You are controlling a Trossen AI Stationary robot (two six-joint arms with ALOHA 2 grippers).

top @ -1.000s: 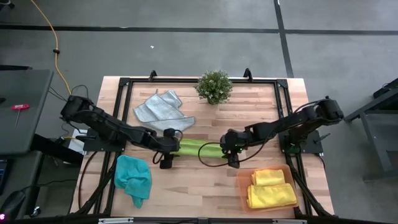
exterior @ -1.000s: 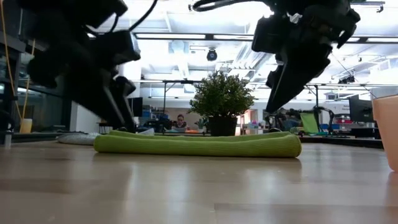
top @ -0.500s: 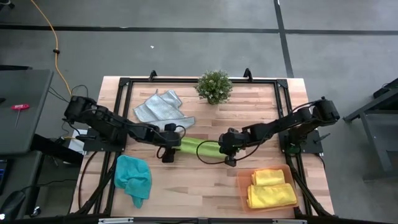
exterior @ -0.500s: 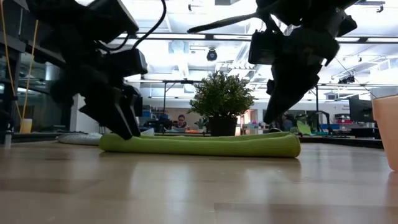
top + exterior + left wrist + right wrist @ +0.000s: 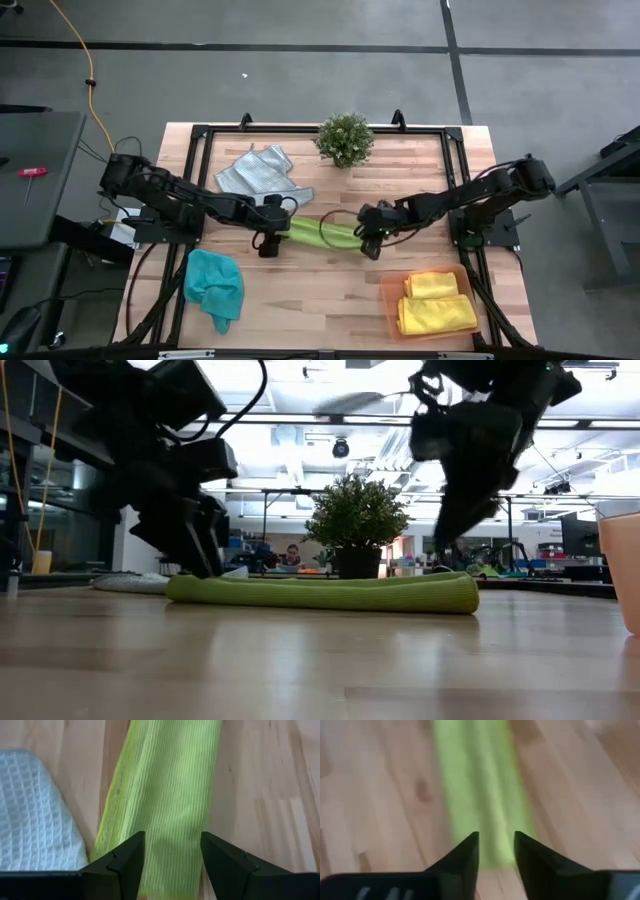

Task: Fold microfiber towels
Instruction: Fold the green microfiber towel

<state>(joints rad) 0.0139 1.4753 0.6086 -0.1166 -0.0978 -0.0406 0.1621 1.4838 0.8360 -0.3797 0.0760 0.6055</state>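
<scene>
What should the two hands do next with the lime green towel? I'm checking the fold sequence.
Probably lower and close on the towel's ends. The lime green towel lies as a long strip; the left hand is open over one end, the right hand over the other, neither gripping yet.

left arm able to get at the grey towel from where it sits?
Probably yes. The left end effector sits at the green towel's end, the grey towel lies right beside it, and nothing stands between them.
</scene>
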